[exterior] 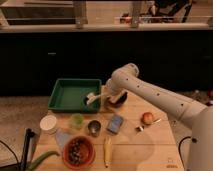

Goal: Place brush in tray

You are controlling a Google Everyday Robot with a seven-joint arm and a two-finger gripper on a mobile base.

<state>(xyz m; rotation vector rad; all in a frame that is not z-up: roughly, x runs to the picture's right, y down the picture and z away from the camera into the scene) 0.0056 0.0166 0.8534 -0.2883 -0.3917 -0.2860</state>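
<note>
The green tray [70, 92] sits at the table's back left. The whitish brush [91, 97] hangs over the tray's right rim, its pale head just inside the tray. My gripper [103, 98] is at the tray's right edge, at the end of the white arm [150, 95] that reaches in from the right. It is shut on the brush and holds it slightly above the tray floor.
A dark bowl [118, 101] lies right of the gripper. In front are a white cup [48, 123], green cup [76, 120], metal cup [94, 127], blue item [115, 123], apple [147, 118], yellow corn-like item [106, 150], orange bowl [78, 151] and green vegetable [42, 159].
</note>
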